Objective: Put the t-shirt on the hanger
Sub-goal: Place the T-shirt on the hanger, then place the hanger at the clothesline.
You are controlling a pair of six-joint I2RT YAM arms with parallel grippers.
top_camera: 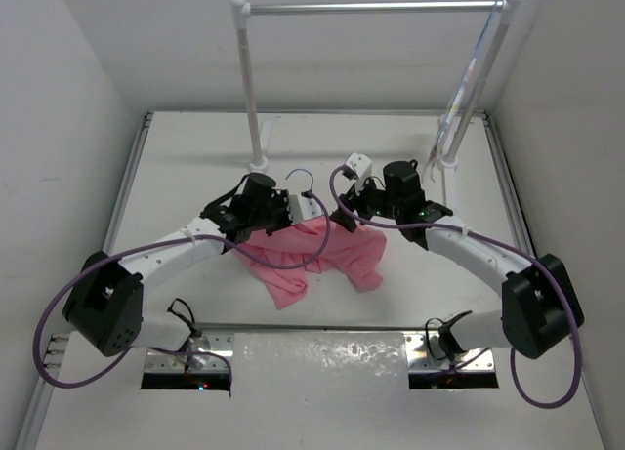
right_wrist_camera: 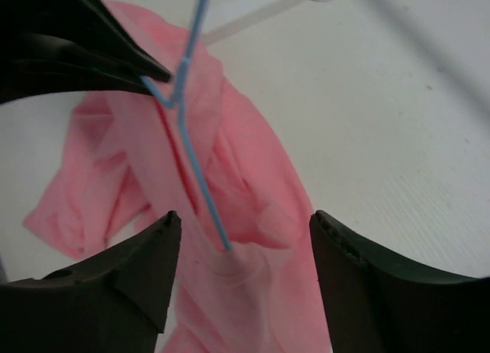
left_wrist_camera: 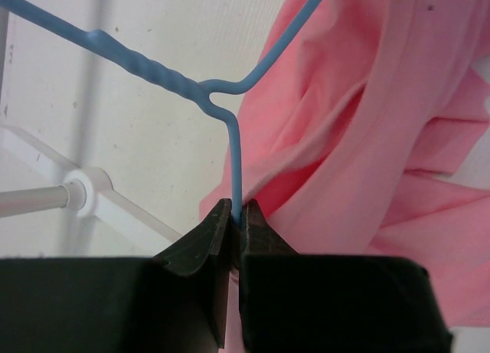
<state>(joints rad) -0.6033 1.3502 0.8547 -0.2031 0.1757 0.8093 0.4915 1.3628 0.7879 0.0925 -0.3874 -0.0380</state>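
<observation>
The salmon-pink t-shirt (top_camera: 314,255) lies bunched on the table between my two arms. The pale-blue wire hanger (left_wrist_camera: 230,131) runs into the shirt; its hook (top_camera: 301,180) sticks up behind the left gripper. My left gripper (left_wrist_camera: 238,211) is shut on the hanger's wire just below the twisted neck, with the shirt (left_wrist_camera: 367,138) right beside it. My right gripper (right_wrist_camera: 243,227) is open above the shirt (right_wrist_camera: 253,215), its jaws either side of the spot where the hanger arm (right_wrist_camera: 200,181) goes into the fabric. The rest of the hanger is hidden in the shirt.
A white clothes rail (top_camera: 371,6) on two posts stands at the back of the table. Another thin hanger with a whitish strip (top_camera: 459,94) hangs at its right end. Walls close in the table on both sides.
</observation>
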